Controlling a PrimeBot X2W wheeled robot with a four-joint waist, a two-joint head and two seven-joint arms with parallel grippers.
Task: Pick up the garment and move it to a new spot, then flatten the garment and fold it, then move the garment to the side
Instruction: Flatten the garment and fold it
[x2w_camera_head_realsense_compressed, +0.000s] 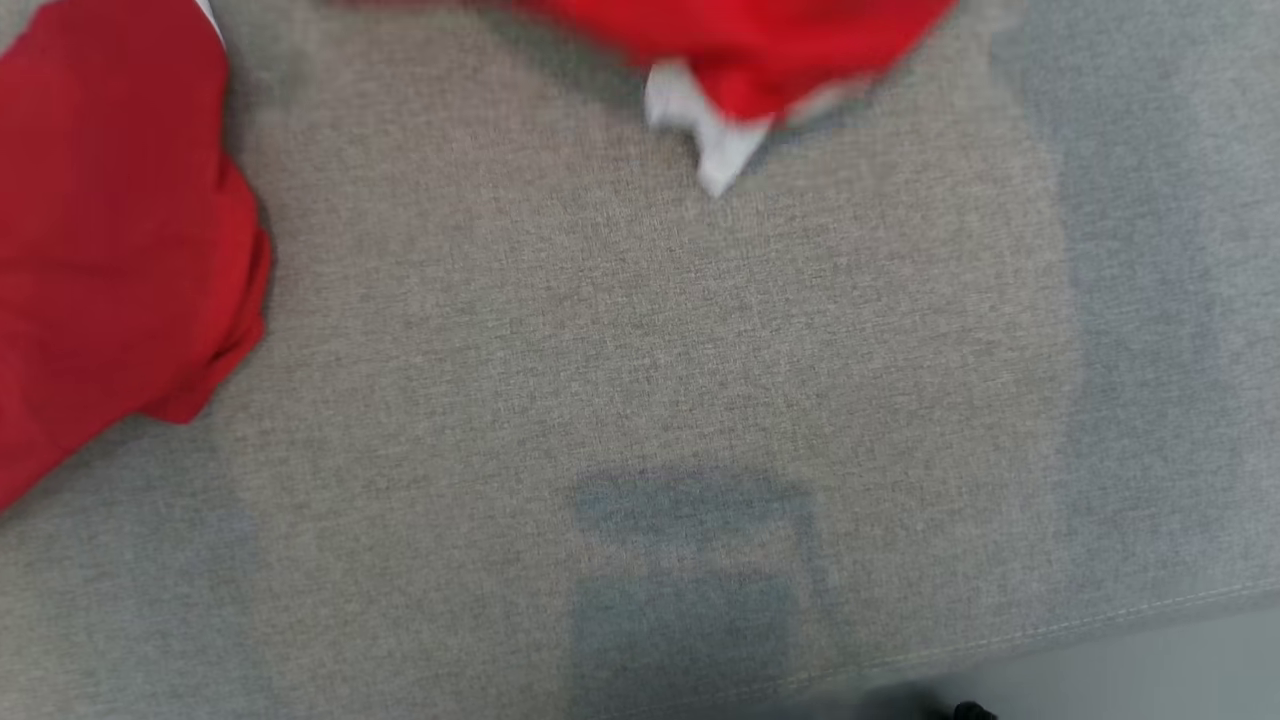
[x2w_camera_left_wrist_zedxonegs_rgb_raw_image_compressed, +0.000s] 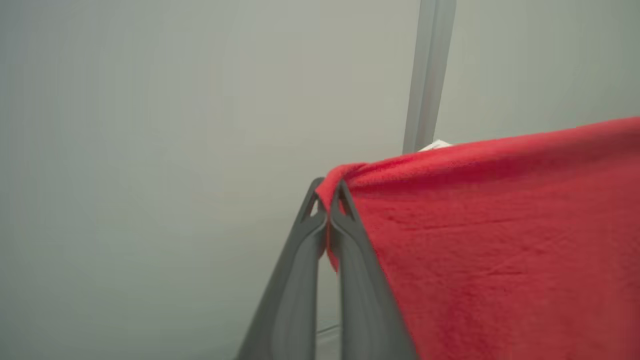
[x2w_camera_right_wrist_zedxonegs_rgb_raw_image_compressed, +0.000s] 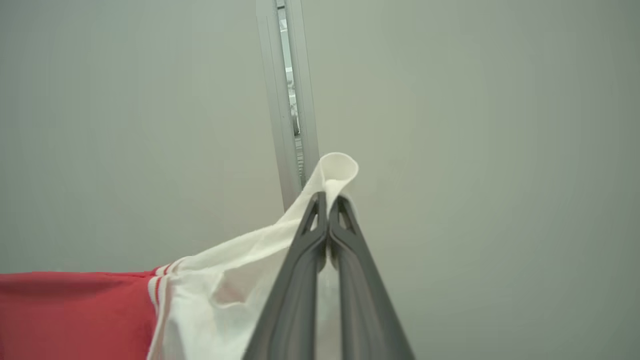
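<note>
The garment (x2w_camera_left_wrist_zedxonegs_rgb_raw_image_compressed: 490, 235) is red with white parts and hangs stretched between my two grippers, lifted off the surface. My left gripper (x2w_camera_left_wrist_zedxonegs_rgb_raw_image_compressed: 327, 200) is shut on a red corner of it. My right gripper (x2w_camera_right_wrist_zedxonegs_rgb_raw_image_compressed: 327, 200) is shut on a white edge (x2w_camera_right_wrist_zedxonegs_rgb_raw_image_compressed: 335, 170) with thin red stripes nearby. In the head view another red cloth lies on the surface at the left, and the garment's blurred red and white part (x2w_camera_head_realsense_compressed: 740, 60) hangs at the top centre, above the grey fabric surface (x2w_camera_head_realsense_compressed: 640, 400).
The grey fabric surface has a seamed front edge (x2w_camera_head_realsense_compressed: 1150, 610) at the lower right, with pale floor beyond it. Behind the grippers stands a pale wall with a vertical metal strip (x2w_camera_right_wrist_zedxonegs_rgb_raw_image_compressed: 290, 100).
</note>
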